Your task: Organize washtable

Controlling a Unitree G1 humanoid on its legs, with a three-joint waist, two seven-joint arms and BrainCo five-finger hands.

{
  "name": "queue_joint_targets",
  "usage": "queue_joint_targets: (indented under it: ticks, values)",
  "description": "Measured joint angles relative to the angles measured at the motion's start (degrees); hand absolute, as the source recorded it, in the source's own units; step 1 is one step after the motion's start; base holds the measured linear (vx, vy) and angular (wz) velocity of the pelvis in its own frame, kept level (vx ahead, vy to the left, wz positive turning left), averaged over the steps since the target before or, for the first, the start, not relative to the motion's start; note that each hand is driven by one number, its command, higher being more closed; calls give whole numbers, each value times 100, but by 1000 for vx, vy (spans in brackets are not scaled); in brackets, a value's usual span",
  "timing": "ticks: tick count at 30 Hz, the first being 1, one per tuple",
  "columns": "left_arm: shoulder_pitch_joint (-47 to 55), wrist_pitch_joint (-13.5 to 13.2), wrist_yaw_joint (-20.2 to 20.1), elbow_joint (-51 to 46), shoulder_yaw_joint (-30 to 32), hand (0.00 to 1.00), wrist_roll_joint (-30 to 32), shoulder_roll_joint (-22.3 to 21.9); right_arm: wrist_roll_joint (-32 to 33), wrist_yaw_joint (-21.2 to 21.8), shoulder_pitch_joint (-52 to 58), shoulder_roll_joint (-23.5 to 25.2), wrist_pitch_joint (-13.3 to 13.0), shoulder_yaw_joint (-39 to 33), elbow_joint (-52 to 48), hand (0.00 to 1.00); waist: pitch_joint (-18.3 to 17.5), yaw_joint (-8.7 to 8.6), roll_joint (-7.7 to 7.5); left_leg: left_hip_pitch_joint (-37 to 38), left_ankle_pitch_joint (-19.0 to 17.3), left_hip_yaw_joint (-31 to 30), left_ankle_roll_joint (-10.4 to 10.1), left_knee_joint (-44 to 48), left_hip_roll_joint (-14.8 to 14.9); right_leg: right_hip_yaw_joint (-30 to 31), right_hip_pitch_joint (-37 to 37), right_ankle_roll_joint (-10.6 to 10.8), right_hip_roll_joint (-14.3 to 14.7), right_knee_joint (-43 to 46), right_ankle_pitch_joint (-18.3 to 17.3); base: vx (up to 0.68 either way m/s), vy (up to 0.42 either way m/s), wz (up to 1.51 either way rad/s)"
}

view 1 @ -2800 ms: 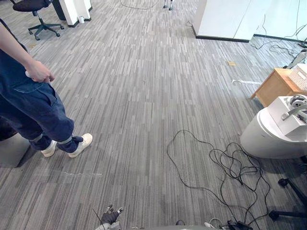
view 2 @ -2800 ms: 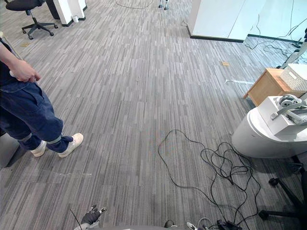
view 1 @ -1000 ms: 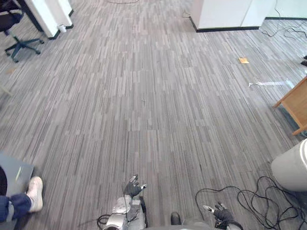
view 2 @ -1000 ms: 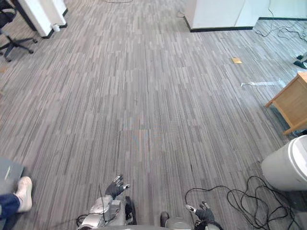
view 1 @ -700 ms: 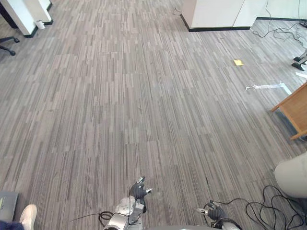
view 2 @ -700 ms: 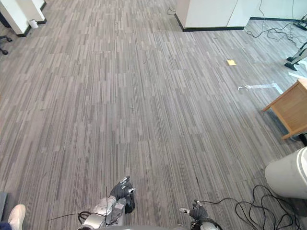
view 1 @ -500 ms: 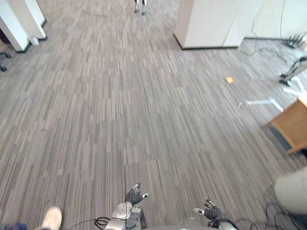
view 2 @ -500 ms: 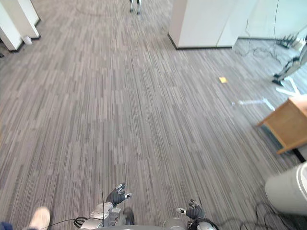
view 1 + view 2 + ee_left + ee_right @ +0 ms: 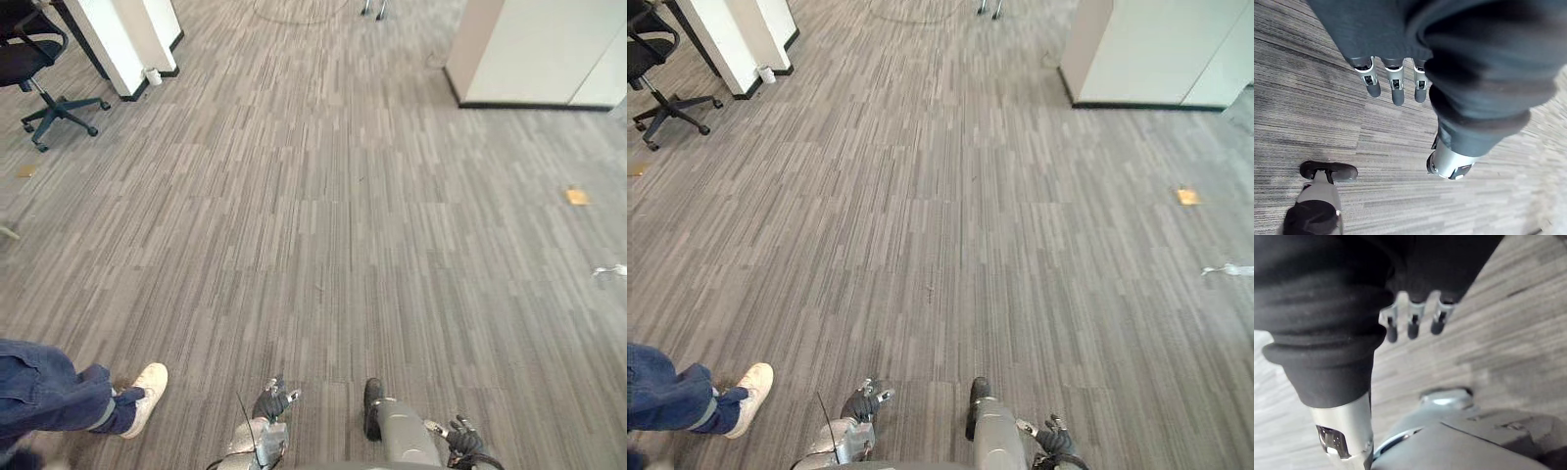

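The left hand (image 9: 271, 402) hangs low over the grey striped carpet (image 9: 323, 215), its fingers (image 9: 1397, 90) straight, slightly spread and holding nothing. The right hand (image 9: 462, 441) beside it hangs the same way. A person's leg in blue trousers (image 9: 44, 387) with a white shoe (image 9: 147, 384) stands just left of the left hand, a black office chair (image 9: 24, 59) is far ahead of it, and a white cabinet (image 9: 549, 49) is far ahead of the right hand.

- Matt, finely striped grey carpet covers the floor (image 9: 323, 196).
- Blue denim cloth: a person's trouser leg (image 9: 39, 387).
- Left hand (image 9: 1397, 90): smooth silvery fingers, matt dark ribbed cover.
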Motion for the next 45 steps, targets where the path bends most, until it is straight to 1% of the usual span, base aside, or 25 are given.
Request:
queue_joint_targets:
  ticks: [1, 4, 7, 10, 11, 12, 14, 16, 19, 20, 22, 25, 28, 30, 31, 32, 34, 36, 39, 40, 41, 42, 43, 44, 45]
  values:
    - [-21, 2, 34, 148, 452, 0, 1, -2, 16, -23, 11, 18, -4, -66, 18, 0, -5, 11, 19, -195, 225, -109, -220, 776, 147, -44, 208, -88, 98, 97, -276, 585, -258, -11]
    - [73, 64, 147, 471, 1588, 0, 16, 76, -34, -25, 96, 31, -11, -55, 68, 0, 47, 26, -11, -1222, 1453, -242, -406, 3679, 591, -16, 1154, -266, 445, -261, -688, 544, -205, -18]
    - [244, 111, 246, 476, 2128, 0, 2, 124, -113, -41, 144, 30, 1, -57, 135, 0, 94, 112, -26, -2331, 935, 23, 122, 5228, 750, 106, 2132, -368, 645, -968, -802, 495, -91, -18]
    - [351, 115, 247, 347, 2244, 0, -52, 218, -120, -23, 77, 59, 30, -18, 287, 0, 141, 285, -168, -3175, 481, 577, 284, 3859, 609, 277, 2914, -198, 578, -1622, -766, 466, 6, -31]
    - [472, 79, 248, 250, 2272, 0, -135, 211, -126, -10, 97, 112, 30, -13, 356, 0, 148, 360, -288, -3225, 527, 592, 231, 2049, 308, 299, 3215, -70, 430, -1919, -809, 467, 71, -37]
    - [533, 50, 252, 230, 2271, 0, -156, 202, -159, -6, 96, 128, 22, -1, 352, 0, 158, 365, -313, -3250, 603, 554, 168, 1357, 202, 311, 3339, -6, 370, -2031, -848, 455, 127, -34]
    - [755, 19, 275, 219, 2271, 0, -254, 102, -341, 4, 86, 37, 3, 145, 357, 0, 116, 422, -225, -3365, 1123, 315, -75, -258, 105, 464, 3718, 248, 316, -2372, -1007, 464, 221, -39]
    - [903, -14, 288, 127, 2495, 0, -407, 43, -376, 13, 154, 143, 19, 327, 409, 0, -76, 625, -441, -3543, 1679, 419, 279, 229, -197, 676, 3659, 502, -109, -2137, -1283, 551, 377, -59]
    - [913, -38, 361, 206, 2520, 0, -443, 93, -445, 67, 116, 149, 15, 342, 403, 0, -146, 643, -608, -3510, 1276, 599, 829, 681, -387, 982, 2749, 522, -451, -55, -1213, 620, 386, -27]
    - [890, -26, 362, 293, 2505, 0, -439, 210, -442, 65, 126, 227, 14, 291, 402, 0, -141, 619, -767, -3189, 1062, 741, 985, 674, -588, 1056, 2387, 568, -696, 1006, -801, 600, 369, -10]
    - [898, 10, 360, 296, 2466, 0, -332, 250, -455, 112, 152, 222, 14, 276, 397, 0, -110, 586, -725, -2531, 730, 844, 1139, 553, -749, 976, 2073, 691, -966, 2232, 134, 631, 348, -15]
    - [779, 32, 362, 296, 2160, 0, -300, 358, -438, 107, 167, 255, -14, 70, 332, 0, -125, 384, -660, -1315, 582, 848, 1170, -262, -866, 312, 1456, 515, -1030, 3452, -385, 496, 248, -12]
    - [446, 48, 360, 302, 1813, 0, -304, 388, -220, 99, 201, 252, -14, -153, 209, 0, -70, 186, -502, -625, 586, 843, 1165, -818, -843, -333, 660, 517, -710, 2952, -999, 411, 126, -2]
    - [127, 49, 358, 303, 1716, 0, -304, 352, -31, 74, 209, 245, -11, -208, 111, 0, 14, 4, -371, -282, 585, 796, 1165, -1037, -827, -537, 192, 425, -390, 1441, -992, 421, 48, 25]
    - [-13, 46, 358, 300, 1710, 0, -302, 324, 12, 66, 231, 252, -10, -205, 103, 0, 31, -66, -330, -174, 578, 739, 1154, -1145, -834, -539, 92, 383, -287, 505, -713, 619, 4, 66]
    - [-223, 12, 354, 284, 1706, 0, -260, 313, 126, 4, 273, 271, 22, -303, 127, 0, 63, -171, -298, -2, 431, 660, 1005, -1311, -843, -590, 60, 410, -245, -1128, -38, 549, -34, 66]
    - [-290, -2, 359, 292, 1722, 0, -103, 277, 175, -20, 375, 355, 43, -417, 132, 0, 78, -179, -351, 265, 222, 582, 864, -1402, -877, -657, -48, 448, -325, -1910, 332, 587, -108, 49]
    - [-95, -2, 362, 295, 1778, 0, 17, 233, 225, -20, 535, 430, 42, -561, 118, 0, 51, -252, -349, 649, -58, 421, 732, -1370, -763, -634, -151, 182, -337, -1599, 499, 673, -176, 36]
    - [231, 38, 356, 378, 2097, 0, 120, 66, 237, -5, 531, 450, 41, -823, 101, 0, -1, -196, -334, 45, 11, 436, 541, 769, -359, -642, -155, -221, -217, -844, 957, 710, -316, -14]
    - [354, 48, 349, 381, 2313, 0, 96, -113, 237, -1, 578, 389, 41, -887, 52, 0, -16, -142, -53, -592, 588, 355, 162, 2331, 95, -668, 84, -340, 89, -854, 684, 670, -268, -57]
    - [423, 46, 352, 379, 2468, 0, 105, -134, 216, -29, 570, 288, 49, -838, 8, 0, -22, 7, 89, -1121, 1704, 261, -59, 3597, 455, -614, 346, -454, 378, -875, 441, 694, -216, -68]
    - [424, 55, 348, 389, 2480, 0, 109, -94, 210, -35, 527, 273, 48, -796, 0, 0, -18, 32, 96, -1333, 1746, 277, -94, 4119, 618, -570, 495, -506, 470, -875, 356, 582, -149, -58]
    - [426, 57, 343, 405, 2520, 0, 116, -38, 157, -52, 444, 296, 48, -797, -2, 0, 11, 22, 57, -1603, 1678, 372, -35, 4764, 792, -507, 781, -543, 557, -931, 204, 689, -176, -35]
    - [426, 26, 332, 385, 2528, 0, 116, 52, 123, -104, 358, 345, 48, -773, 12, 0, 99, 35, -126, -1962, 1409, 630, 354, 5329, 954, -361, 1437, -533, 638, -1220, 17, 765, -198, -35]
    - [436, 22, 325, 378, 2528, 0, 116, 110, 123, -124, 331, 377, 52, -743, 16, 0, 84, 87, -207, -2091, 1261, 830, 431, 5334, 958, -253, 1790, -510, 639, -1420, -57, 721, -188, -38]
